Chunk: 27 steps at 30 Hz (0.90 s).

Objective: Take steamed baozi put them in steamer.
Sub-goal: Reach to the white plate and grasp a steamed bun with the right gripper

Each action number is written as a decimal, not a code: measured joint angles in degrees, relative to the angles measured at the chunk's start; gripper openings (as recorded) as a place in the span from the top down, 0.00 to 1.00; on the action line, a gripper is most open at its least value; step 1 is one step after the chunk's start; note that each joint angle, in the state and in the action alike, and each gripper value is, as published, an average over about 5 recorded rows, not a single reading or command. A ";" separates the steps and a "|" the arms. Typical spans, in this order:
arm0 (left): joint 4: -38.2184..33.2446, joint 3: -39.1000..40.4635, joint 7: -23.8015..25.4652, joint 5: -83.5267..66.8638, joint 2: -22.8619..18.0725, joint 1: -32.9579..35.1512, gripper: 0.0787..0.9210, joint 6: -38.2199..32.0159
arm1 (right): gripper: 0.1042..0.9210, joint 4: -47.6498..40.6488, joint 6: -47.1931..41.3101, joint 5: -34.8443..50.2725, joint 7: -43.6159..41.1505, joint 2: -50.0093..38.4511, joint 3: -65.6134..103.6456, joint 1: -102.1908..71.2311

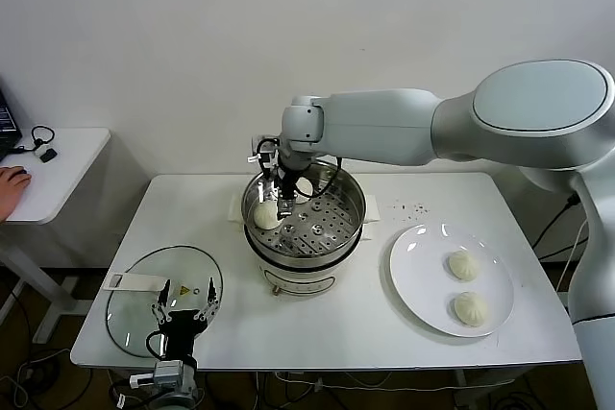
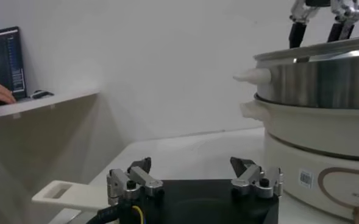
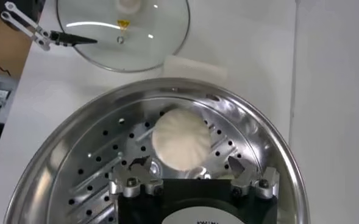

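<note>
Two baozi look to be in the steamer (image 1: 306, 221) so far, by my count: one bun (image 3: 180, 139) sits on the perforated tray right below my right gripper (image 3: 191, 173), and in the head view I can make out a bun (image 1: 266, 215) on the tray's left side plus what might be a second one tucked behind my fingers, though that one is mostly hidden so I won't swear to it. My right gripper hangs just inside the pot rim with its jaws spread wide and nothing between them, so that bun is let go and resting on the tray by itself. Two more buns (image 1: 463, 264) (image 1: 471, 307) wait on the white plate (image 1: 423, 280) off to my right, well apart from the steamer, so I'd call this roughly the halfway mark. What's left, as I see it, is lifting clear of the pot, fetching those two off the plate, and setting them on the free part of the tray. My left gripper (image 1: 183, 316) is parked low at the table's front edge beside the glass lid (image 1: 144, 300), jaws apart and empty.
</note>
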 measured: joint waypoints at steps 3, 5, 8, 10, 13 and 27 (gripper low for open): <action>-0.08 0.04 0.02 0.13 0.00 0.05 0.12 0.09 | 0.12 1.91 0.78 -0.06 -0.93 -1.99 -0.91 1.96; -0.10 0.08 0.03 0.21 0.00 0.07 0.12 0.13 | 0.12 3.32 1.36 -0.22 -1.66 -3.56 -1.62 3.43; -0.18 0.15 0.05 0.27 0.00 0.13 0.12 0.16 | 0.12 5.62 2.41 -0.76 -2.99 -6.36 -2.81 5.89; -0.28 0.15 0.06 0.29 0.00 0.20 0.12 0.17 | 0.12 7.22 3.30 -1.38 -4.05 -8.48 -3.68 7.65; -0.34 0.12 0.06 0.29 0.00 0.30 0.12 0.15 | 0.12 9.50 4.90 -2.62 -5.80 -11.82 -5.05 10.22; -0.38 0.12 -0.06 1.21 0.00 0.78 0.12 0.05 | 0.12 18.09 12.28 -9.17 -12.99 -26.04 -11.76 18.90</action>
